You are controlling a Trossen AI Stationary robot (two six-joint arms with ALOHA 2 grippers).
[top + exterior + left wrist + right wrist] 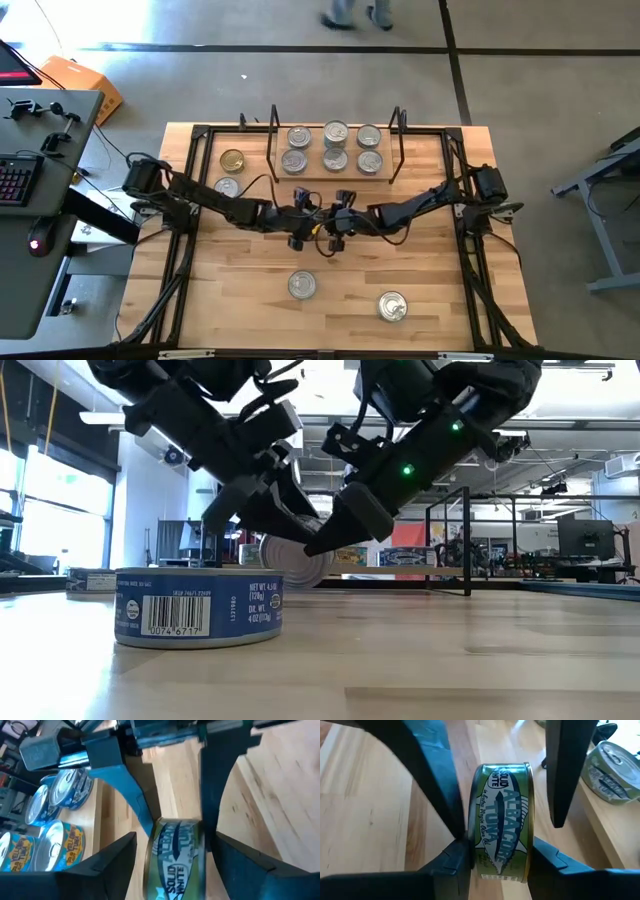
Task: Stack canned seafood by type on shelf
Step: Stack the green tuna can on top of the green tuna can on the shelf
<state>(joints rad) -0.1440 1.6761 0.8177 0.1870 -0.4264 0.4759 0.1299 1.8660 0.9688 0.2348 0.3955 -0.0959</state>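
Handover mid-table | right gripper (495, 857) clamped on green albacore tin (502, 820), tin on edge, off the tabletop (250, 300) | left gripper (172, 857) fingers spread either side of same tin, apart from it | shelf (335, 170): six silver-lidded tins | two tins near front edge.

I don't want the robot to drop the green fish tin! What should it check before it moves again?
1. Right jaws grip the green tin: ok, closed on its two flat faces.
2. Left jaws clear of the tin: not ok, open but on either side of it.
3. Tin flat for stacking: not ok, it stands on edge.
4. Matching tin on the shelf: ok, a green-labelled one lies there.
5. Tin lifted off the table: cannot tell.
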